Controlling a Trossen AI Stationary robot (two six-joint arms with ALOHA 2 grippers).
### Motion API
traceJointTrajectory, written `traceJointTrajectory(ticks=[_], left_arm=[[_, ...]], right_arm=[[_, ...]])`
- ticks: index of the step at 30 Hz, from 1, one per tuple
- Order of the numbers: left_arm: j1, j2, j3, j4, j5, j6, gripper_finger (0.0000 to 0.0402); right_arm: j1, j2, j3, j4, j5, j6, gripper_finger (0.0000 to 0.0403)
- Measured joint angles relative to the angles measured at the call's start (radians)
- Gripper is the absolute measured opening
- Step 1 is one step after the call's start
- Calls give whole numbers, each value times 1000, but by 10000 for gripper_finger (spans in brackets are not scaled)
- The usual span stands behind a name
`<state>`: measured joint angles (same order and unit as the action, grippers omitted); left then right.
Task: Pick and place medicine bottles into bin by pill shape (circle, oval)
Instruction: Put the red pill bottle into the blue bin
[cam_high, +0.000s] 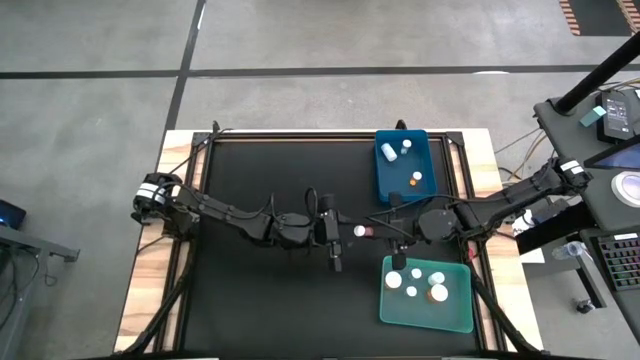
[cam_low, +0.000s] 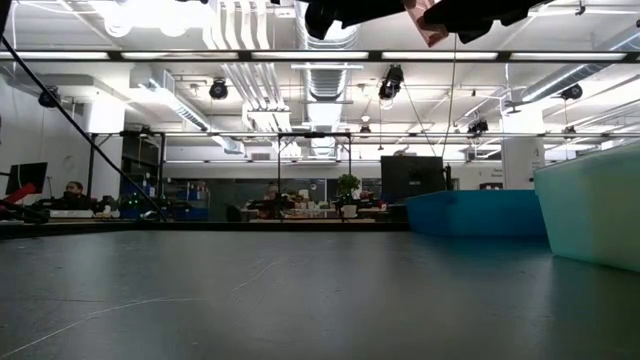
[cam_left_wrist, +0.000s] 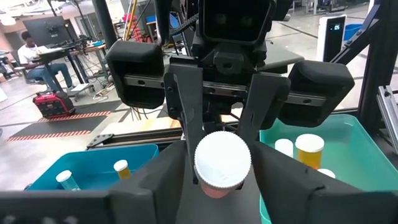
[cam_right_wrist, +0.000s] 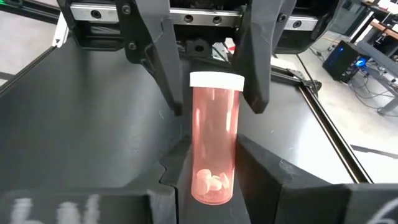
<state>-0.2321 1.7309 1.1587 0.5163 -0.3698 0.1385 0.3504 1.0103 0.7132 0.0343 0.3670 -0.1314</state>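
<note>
mid-table, above the black mat (cam_high: 260, 300): left gripper (cam_high: 334, 232) and right gripper (cam_high: 392, 228) meet over one pink-red bottle (cam_high: 361, 231) lying between them, off the mat. right gripper's fingers (cam_right_wrist: 273, 180) clamp the body's base end; left gripper's fingers (cam_right_wrist: 155, 50) flank the white cap, whether pressing or loosened i cannot tell. looks like a hand-over.

far right: blue bin (cam_high: 427, 185) holds three bottles. near right: teal bin (cam_high: 455, 318) holds about five. no loose bottles on the mat, so this one appears to be the last unsorted.
</note>
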Motion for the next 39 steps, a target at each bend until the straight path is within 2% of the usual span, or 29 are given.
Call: traceJointTrajectory(ticks=[8, 14, 18, 23, 26, 33, 39], left_arm=[[-7, -28, 0, -71, 0, 52, 187], [-27, -103, 0, -268, 0, 43, 187], [-45, -157, -1, -404, -6, -37, 187], [-75, -194, -2, -557, -10, -144, 187], [-96, -196, -3, -641, -21, -185, 187], [-144, -198, -34, -718, -32, -179, 187], [-151, -262, -138, -701, -62, -158, 187]], right_arm=[[-3, 0, -12, 5, 0, -40, 104], [-35, -1, -24, 8, 0, -44, 104], [-75, -1, -37, 1, 25, -8, 104], [-146, -2, -38, -114, 186, 122, 104], [-199, -2, -38, -200, 229, 234, 104], [-317, -1, 13, -483, 232, 565, 104], [-421, 2, 69, -609, 193, 719, 104]])
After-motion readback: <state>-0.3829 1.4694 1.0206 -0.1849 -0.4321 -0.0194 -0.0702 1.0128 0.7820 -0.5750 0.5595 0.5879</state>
